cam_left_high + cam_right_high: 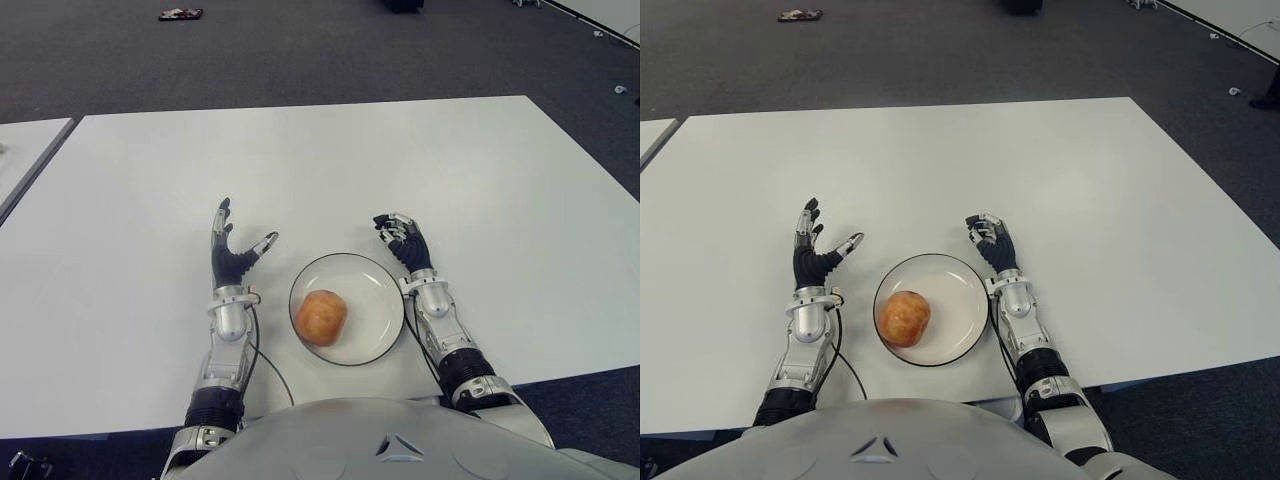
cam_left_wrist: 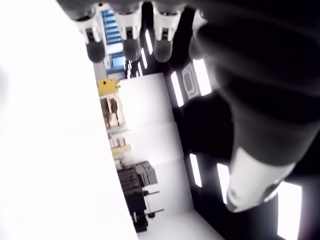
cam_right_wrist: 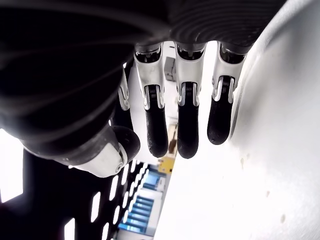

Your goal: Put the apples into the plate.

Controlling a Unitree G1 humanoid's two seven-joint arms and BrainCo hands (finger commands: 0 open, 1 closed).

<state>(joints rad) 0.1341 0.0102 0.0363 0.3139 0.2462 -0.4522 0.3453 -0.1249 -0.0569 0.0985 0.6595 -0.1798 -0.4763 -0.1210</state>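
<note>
One reddish-yellow apple (image 1: 321, 317) lies in the white plate (image 1: 378, 283), toward its left side, near the table's front edge. No other apple shows in any view. My left hand (image 1: 236, 250) is just left of the plate, palm turned inward, fingers (image 2: 125, 37) spread and holding nothing. My right hand (image 1: 403, 238) is at the plate's far right rim with its fingers (image 3: 185, 127) loosely bent and nothing between them. Neither hand touches the apple.
The white table (image 1: 320, 160) stretches wide and bare beyond the hands. A second table's edge (image 1: 25, 150) shows at the far left. Dark carpet lies behind, with a small object (image 1: 180, 14) on the floor.
</note>
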